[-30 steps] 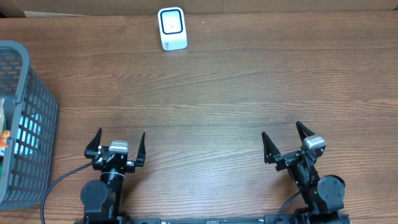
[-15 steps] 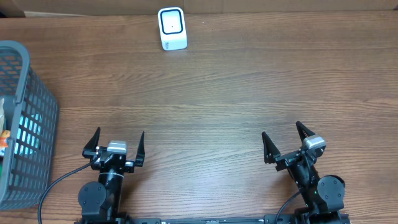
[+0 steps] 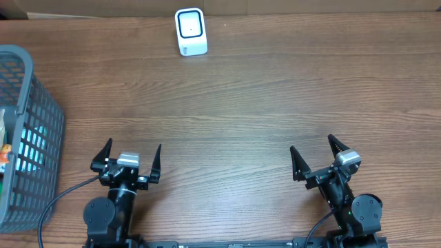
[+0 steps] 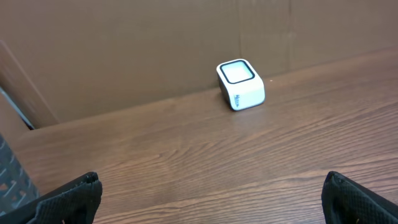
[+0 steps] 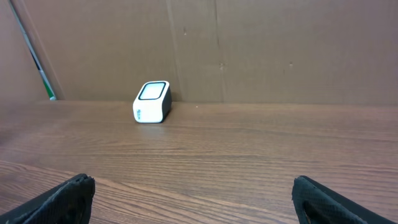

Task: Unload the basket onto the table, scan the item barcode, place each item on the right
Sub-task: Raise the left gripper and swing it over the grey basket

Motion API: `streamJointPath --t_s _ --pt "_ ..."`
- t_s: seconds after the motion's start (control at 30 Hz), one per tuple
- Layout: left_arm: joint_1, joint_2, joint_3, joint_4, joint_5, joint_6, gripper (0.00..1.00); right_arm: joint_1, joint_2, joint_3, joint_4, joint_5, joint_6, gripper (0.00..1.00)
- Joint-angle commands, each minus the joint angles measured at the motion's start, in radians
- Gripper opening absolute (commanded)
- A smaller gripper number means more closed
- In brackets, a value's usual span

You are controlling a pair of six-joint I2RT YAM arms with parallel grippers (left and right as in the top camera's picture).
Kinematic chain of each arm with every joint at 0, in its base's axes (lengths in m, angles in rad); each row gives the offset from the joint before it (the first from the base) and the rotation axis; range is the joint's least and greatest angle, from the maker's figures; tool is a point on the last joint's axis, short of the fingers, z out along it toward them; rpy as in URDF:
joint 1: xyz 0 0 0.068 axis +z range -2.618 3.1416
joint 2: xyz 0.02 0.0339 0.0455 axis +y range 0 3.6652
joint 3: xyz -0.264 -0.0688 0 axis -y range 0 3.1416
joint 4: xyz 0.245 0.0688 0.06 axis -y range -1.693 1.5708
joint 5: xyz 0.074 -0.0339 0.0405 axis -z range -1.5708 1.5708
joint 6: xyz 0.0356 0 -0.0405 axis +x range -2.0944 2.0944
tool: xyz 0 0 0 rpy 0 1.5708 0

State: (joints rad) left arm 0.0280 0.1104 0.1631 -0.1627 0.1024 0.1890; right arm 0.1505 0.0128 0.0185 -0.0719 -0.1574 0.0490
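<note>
A white barcode scanner (image 3: 191, 31) with a dark-framed window stands at the table's far edge; it also shows in the left wrist view (image 4: 240, 84) and in the right wrist view (image 5: 152, 102). Items (image 3: 5, 150) lie inside the grey mesh basket (image 3: 43, 114) at the left, mostly hidden by its wall. My left gripper (image 3: 132, 150) is open near the front edge, with nothing between its fingers (image 4: 210, 186). My right gripper (image 3: 311, 146) is open at the front right, also with nothing in it (image 5: 191, 183). Both are far from the scanner and apart from the basket.
A brown cardboard wall (image 4: 155, 50) runs behind the table's far edge. The basket's dark mesh (image 4: 9, 183) shows at the left edge of the left wrist view. Bare wooden tabletop (image 3: 234, 103) lies between the grippers and the scanner.
My left gripper has risen slightly. The right gripper, scanner and basket have not moved.
</note>
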Motion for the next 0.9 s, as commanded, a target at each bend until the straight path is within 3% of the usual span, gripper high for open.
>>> streamJointPath --t_s 0.0,0.33,0.87 --pt "0.007 0.096 0.084 0.002 0.029 -0.014 1.0 -0.003 -0.009 -0.01 0.005 -0.001 0.002 1.0" --pt "0.007 0.434 0.366 -0.071 0.125 -0.033 1.0 -0.003 -0.009 -0.01 0.005 -0.001 0.003 1.0" --pt "0.006 0.95 1.164 -0.767 0.251 -0.04 0.99 -0.003 -0.009 -0.01 0.005 -0.001 0.002 1.0"
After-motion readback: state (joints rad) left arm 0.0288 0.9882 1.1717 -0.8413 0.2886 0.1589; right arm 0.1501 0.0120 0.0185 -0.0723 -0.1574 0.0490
